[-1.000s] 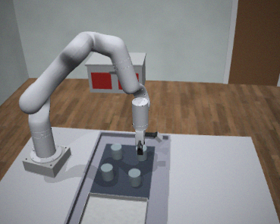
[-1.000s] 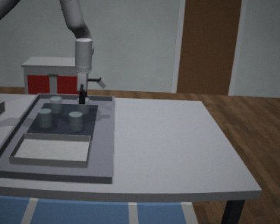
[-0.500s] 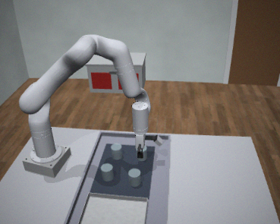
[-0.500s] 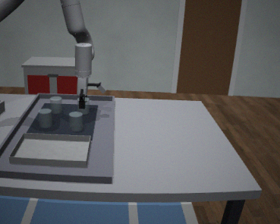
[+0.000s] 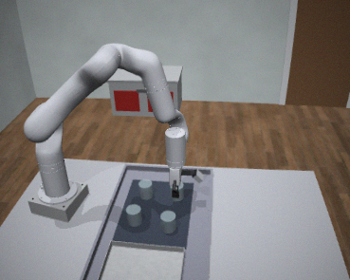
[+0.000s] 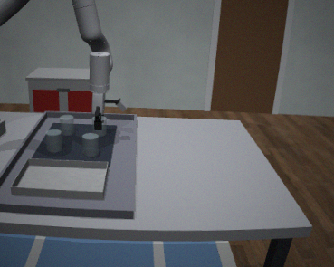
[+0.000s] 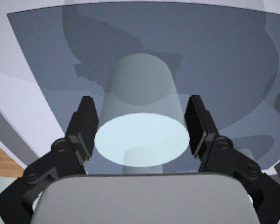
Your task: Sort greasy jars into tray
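Four pale glass jars stand mouth down on the dark drying mat [image 5: 160, 208]. My gripper [image 5: 176, 187] is low over the far right jar [image 5: 178, 193], with one finger on each side of it. In the wrist view this jar [image 7: 141, 136] sits between the two black fingers with small gaps on both sides. The gripper is open and holds nothing. The other jars stand at the far left [image 5: 145, 189], the near left [image 5: 134, 215] and the near right [image 5: 168, 221]. The white-floored tray [image 5: 143, 264] lies beside the mat's near edge.
The mat and the tray sit inside a shallow grey rimmed base [image 6: 70, 162] on the table. The arm's base [image 5: 58, 200] stands at the left. A grey cabinet with red panels [image 5: 144, 96] is behind the table.
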`<state>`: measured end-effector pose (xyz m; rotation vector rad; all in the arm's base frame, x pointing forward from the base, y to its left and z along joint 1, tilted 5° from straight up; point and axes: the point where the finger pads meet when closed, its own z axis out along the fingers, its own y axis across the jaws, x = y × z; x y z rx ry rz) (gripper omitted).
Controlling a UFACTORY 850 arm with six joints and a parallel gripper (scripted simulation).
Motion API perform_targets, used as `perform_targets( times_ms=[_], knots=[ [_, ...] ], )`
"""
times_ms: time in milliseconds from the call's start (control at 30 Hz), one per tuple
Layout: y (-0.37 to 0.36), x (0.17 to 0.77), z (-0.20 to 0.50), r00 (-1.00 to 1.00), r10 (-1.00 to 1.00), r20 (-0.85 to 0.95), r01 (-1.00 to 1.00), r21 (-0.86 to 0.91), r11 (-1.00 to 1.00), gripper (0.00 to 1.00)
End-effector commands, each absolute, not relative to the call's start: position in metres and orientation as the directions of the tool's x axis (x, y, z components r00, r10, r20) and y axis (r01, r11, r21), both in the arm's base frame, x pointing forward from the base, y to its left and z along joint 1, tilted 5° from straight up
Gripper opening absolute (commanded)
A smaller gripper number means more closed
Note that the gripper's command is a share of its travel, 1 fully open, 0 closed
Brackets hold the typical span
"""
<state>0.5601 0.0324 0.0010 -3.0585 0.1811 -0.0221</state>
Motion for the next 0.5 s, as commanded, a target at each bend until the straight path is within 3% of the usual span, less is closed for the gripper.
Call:
perform_targets(
  times_ms=[0, 467],
  knots=[
    [0.0324, 0.5610, 0.0017, 0.993, -0.118, 0.012, -0.117, -0.079, -0.990, 0.89],
    [0.0324, 0.5610, 0.0017, 0.993, -0.118, 0.012, -0.117, -0.079, -0.990, 0.86]
  ],
)
